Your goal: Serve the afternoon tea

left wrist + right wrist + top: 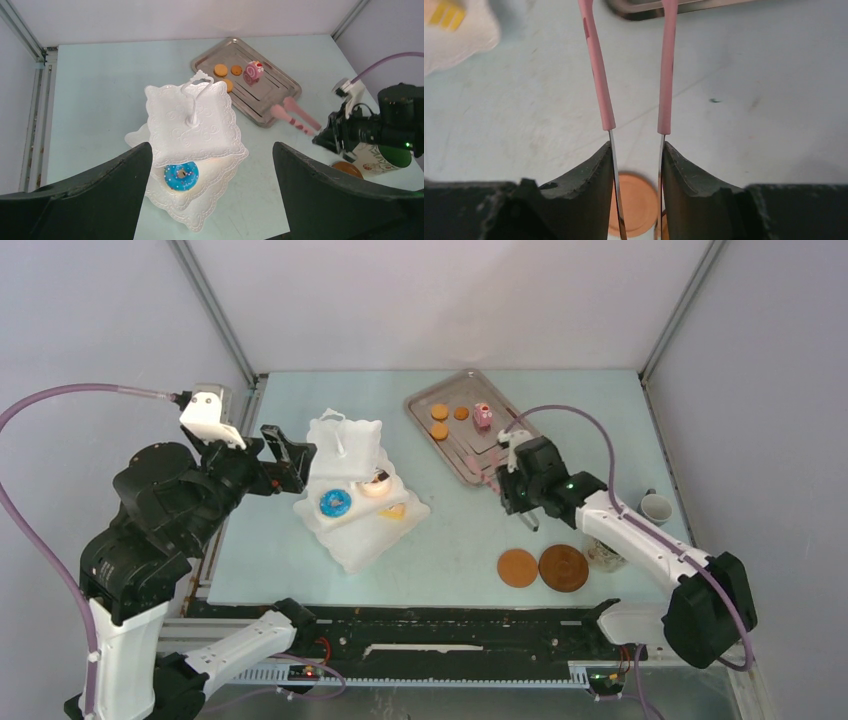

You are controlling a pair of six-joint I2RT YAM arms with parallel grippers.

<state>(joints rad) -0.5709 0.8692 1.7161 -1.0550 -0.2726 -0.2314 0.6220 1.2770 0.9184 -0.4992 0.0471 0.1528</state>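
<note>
The white three-tier stand (345, 445) stands left of centre with a blue doughnut (335, 502), a brown-topped pastry (376, 483) and a yellow cake slice (393, 511) on its lower tiers. My left gripper (290, 460) is open and empty beside the stand; in its wrist view the stand (192, 120) and doughnut (181, 176) lie between its fingers. My right gripper (515, 485) is shut on the pink tongs (596, 65), whose tips reach the silver tray (458, 445). Three orange biscuits (440, 412) and a pink cake roll (483, 416) lie on the tray.
Two brown coasters (517, 567) lie at the front right, one showing under the right fingers (636, 200). A mug (385, 160) stands partly hidden by the right arm. A small white cup (655, 506) sits near the right wall.
</note>
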